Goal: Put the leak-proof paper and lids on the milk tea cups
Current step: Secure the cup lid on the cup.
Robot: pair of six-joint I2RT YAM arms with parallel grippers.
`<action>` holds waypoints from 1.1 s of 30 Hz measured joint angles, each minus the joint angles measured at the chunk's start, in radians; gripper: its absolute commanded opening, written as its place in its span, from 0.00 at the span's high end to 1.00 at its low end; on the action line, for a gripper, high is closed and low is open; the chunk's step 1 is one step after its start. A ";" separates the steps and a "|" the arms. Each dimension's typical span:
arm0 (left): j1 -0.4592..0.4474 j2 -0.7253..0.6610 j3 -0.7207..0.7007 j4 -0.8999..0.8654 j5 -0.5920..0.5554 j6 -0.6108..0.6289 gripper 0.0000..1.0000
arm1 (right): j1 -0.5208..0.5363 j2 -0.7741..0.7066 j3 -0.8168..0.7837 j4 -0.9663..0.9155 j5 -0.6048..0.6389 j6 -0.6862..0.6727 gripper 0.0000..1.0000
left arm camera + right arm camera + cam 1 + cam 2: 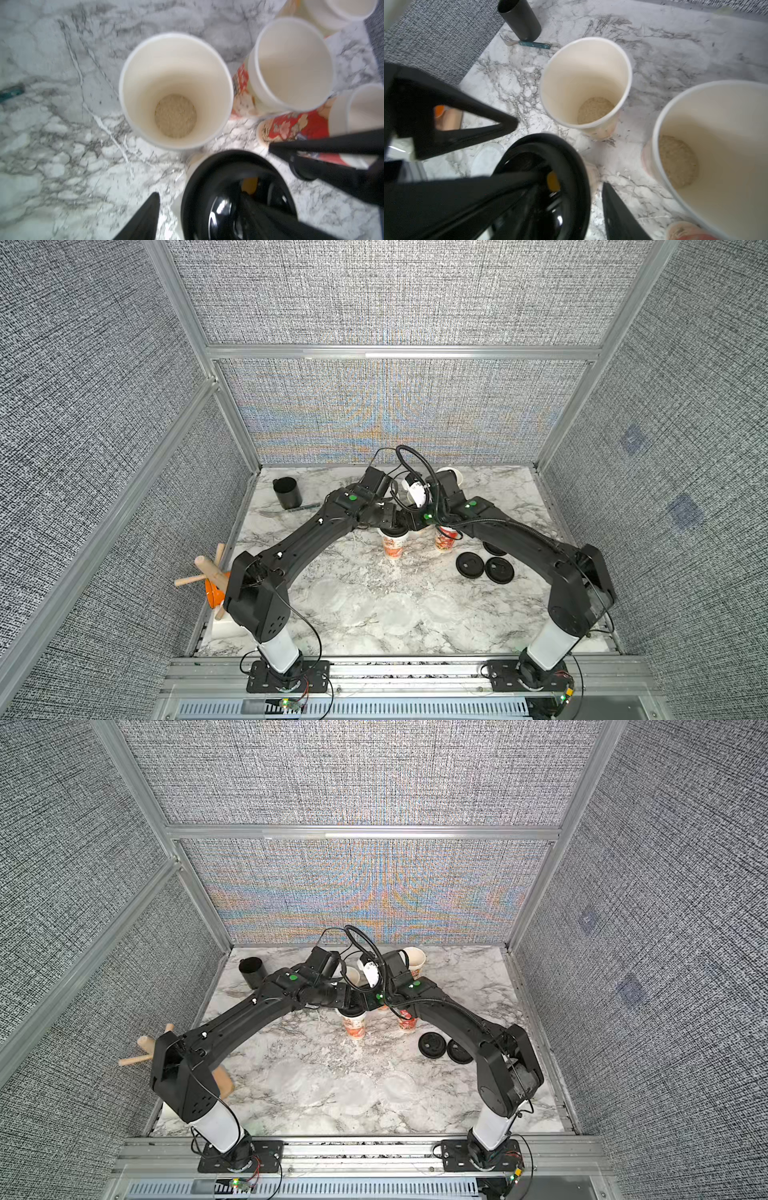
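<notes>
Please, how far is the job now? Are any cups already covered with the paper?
Done: one milk tea cup carries a black lid; whether paper lies beneath cannot be told. In hand: nothing; the left gripper and right gripper hang over that lid, jaws open. To do: other cups stand uncovered, and leak-proof paper sheets lie on the table.

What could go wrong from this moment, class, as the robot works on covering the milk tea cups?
1. The left pincer and right pincer both sit open at the black lid; pulling away could snag it or tip the capped cup.
2. The open milk tea cups stand crowded and hold grainy filling; a bump may spill it.
3. The leak-proof paper lies flat, nearly invisible on the marble table; grasping it may fail.
</notes>
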 measured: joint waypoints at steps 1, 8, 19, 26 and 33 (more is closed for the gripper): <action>0.000 -0.002 -0.010 0.018 0.000 -0.005 0.38 | 0.001 -0.011 0.002 -0.026 0.000 0.014 0.43; -0.001 -0.019 -0.042 0.057 -0.007 -0.014 0.38 | 0.002 -0.076 0.014 -0.103 -0.003 0.084 0.43; -0.002 -0.034 -0.063 0.068 -0.007 -0.026 0.38 | 0.037 -0.151 -0.059 -0.143 0.060 0.298 0.68; -0.002 -0.042 -0.074 0.077 -0.005 -0.030 0.38 | 0.071 -0.130 -0.076 -0.125 0.080 0.423 0.74; -0.002 -0.053 -0.088 0.087 -0.005 -0.030 0.39 | 0.074 -0.105 -0.074 -0.100 0.089 0.487 0.76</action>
